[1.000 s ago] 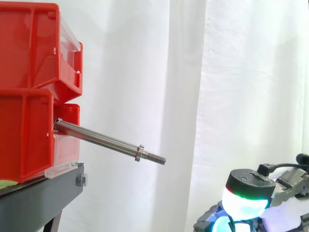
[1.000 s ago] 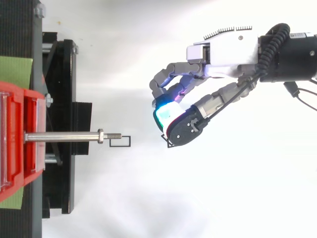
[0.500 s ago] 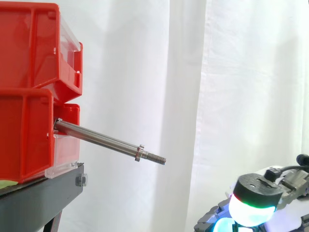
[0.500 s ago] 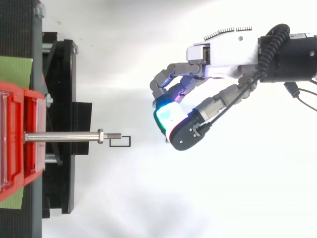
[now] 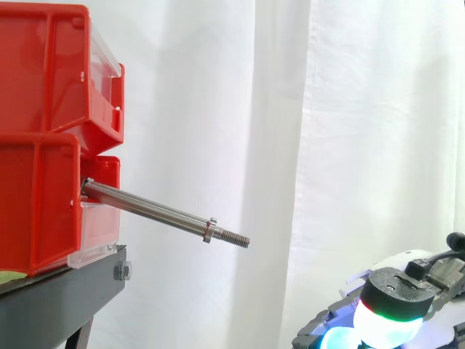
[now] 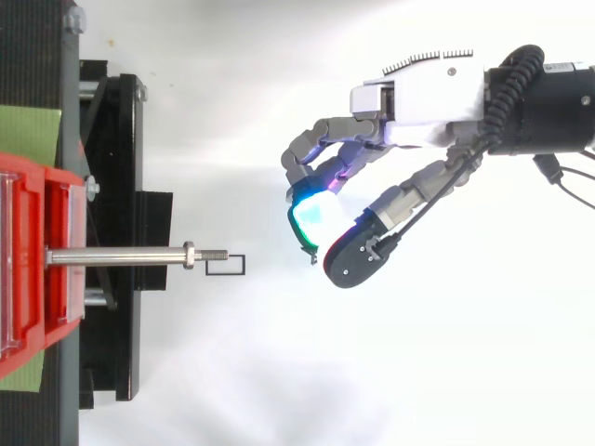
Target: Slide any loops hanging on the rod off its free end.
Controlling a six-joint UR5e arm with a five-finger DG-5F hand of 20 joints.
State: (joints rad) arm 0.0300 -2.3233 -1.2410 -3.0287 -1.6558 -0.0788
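The steel rod sticks out of the lower red bin and slopes down to its threaded free end. Nothing hangs on the rod. A thin black rectangular outline lies just beside the rod's tip in the top view. My hand is well to the right of the free end and lower than it, low at the right of the side view. Its fingers are curled, with the cyan fingertips a small gap from the thumb. I see nothing between them.
Two red bins are stacked, the upper bin over the lower, on a black stand at the left. A white curtain hangs behind. Open room lies between the rod's tip and my hand.
The thumb has swung away from the curled fingers, opening a small gap. In the side view the thumb tip has sunk lower. The rod and the black outline have not moved.
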